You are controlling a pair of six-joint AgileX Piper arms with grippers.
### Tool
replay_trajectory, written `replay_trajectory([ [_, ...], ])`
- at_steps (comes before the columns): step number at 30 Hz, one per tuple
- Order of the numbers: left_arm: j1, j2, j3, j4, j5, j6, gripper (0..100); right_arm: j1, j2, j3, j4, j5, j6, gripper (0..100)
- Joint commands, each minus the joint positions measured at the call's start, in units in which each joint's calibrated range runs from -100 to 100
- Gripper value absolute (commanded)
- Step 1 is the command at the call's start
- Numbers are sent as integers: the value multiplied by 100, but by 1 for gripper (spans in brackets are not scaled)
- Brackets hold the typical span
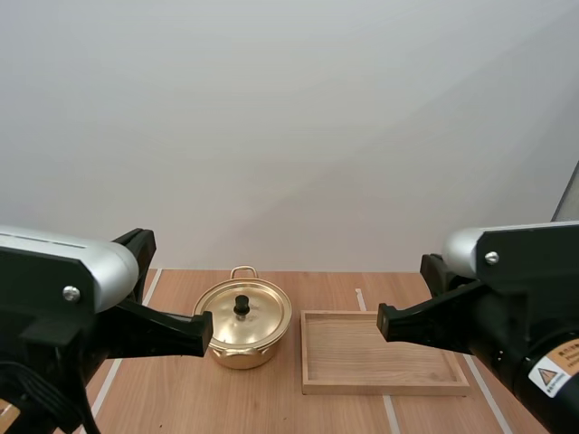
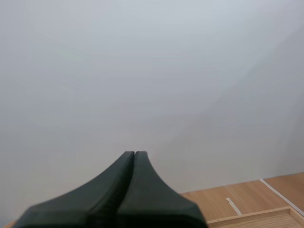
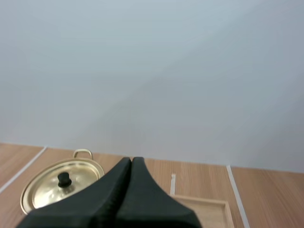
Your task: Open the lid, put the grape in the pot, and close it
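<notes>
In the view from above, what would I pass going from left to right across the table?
left gripper → pot with its lid on → wooden tray. The right gripper overlaps the tray in this view, so it is left out of the order.

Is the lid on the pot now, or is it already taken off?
On. The lid sits flat on the pot, closing it, with its black knob pointing up.
</notes>
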Motion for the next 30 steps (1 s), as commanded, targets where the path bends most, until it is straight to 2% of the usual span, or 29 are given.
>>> replay_trajectory([
  [1, 110, -29, 13, 102, -135, -92, 0, -35, -246, 23, -67, -522, 21, 0],
  [6, 383, -106, 13, 100, -135, -148, 0, -285, -605, 23, -184, -969, -9, 0],
  [12, 377, -145, 13, 100, -135, -221, 0, -493, -799, 23, 0, -1011, -9, 0],
  [24, 377, -145, 13, 100, 333, -221, 0, -489, -799, 23, 66, -668, -9, 0],
  [30, 377, -335, 453, 100, 184, 243, 0, -505, -799, 737, 49, -778, -9, 0],
])
